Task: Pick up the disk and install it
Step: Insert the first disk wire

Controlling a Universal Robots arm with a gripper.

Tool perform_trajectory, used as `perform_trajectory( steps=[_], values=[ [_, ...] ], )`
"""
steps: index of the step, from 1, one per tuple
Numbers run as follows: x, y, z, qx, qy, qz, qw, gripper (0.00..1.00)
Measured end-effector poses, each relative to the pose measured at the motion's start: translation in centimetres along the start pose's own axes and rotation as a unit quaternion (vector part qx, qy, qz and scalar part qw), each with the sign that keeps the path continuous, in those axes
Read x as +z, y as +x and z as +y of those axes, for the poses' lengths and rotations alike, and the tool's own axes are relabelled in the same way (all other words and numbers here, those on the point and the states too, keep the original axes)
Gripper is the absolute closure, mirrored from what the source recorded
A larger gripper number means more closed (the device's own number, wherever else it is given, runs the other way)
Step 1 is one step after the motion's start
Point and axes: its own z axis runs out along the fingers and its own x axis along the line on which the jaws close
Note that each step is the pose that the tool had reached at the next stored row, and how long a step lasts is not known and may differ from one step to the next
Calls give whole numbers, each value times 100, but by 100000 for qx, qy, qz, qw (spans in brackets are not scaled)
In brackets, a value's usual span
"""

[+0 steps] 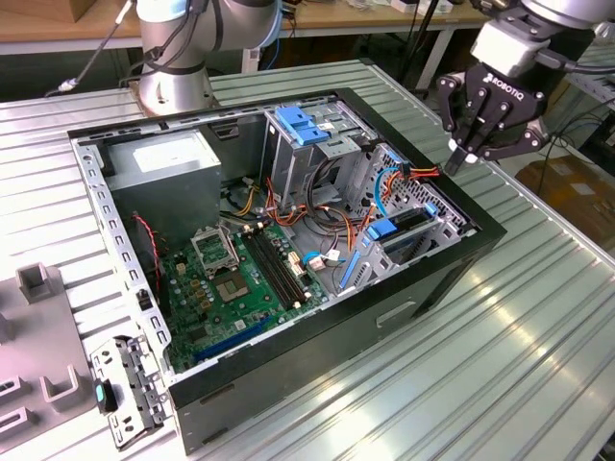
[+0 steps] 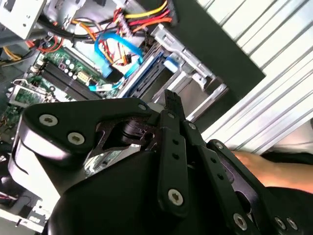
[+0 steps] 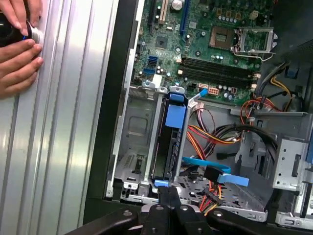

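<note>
The disk (image 1: 408, 221) stands on edge in the metal drive cage (image 1: 437, 230) at the end of the open computer case nearer the exterior view's right. Its blue carrier tab (image 1: 381, 229) faces the motherboard. In the first wrist view the disk (image 3: 164, 147) sits in the cage slot with its blue tab (image 3: 176, 115) on top. The second wrist view shows the disk (image 2: 146, 78) beyond the fingers. My gripper (image 1: 459, 154) hangs above the case's rim beside that cage, shut with nothing in it. Its closed fingertips (image 3: 166, 193) point down at the near end of the cage.
Inside the case are the motherboard (image 1: 231, 279), a grey power supply (image 1: 163, 158), loose coloured cables (image 3: 215, 132) and an upper bay with a blue plastic plate (image 1: 300, 125). A person's hand (image 3: 17, 44) rests on the ribbed metal table (image 1: 500, 365). Grey fixtures (image 1: 38, 327) lie at the exterior view's left.
</note>
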Motion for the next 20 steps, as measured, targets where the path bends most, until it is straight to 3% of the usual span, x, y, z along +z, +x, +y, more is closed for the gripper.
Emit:
perform_trajectory(
  steps=[6,11,14,17,20],
  values=[
    [44,-27,-269,-670,-7,-10,99998,89],
    [63,-47,-293,-2289,-17,-90,99974,89],
    [83,-47,-297,-5144,-51,-139,99867,89],
    [115,-48,-301,-7885,-76,-199,99688,89],
    [153,-124,-338,-8229,-84,-196,99661,82]
  ],
)
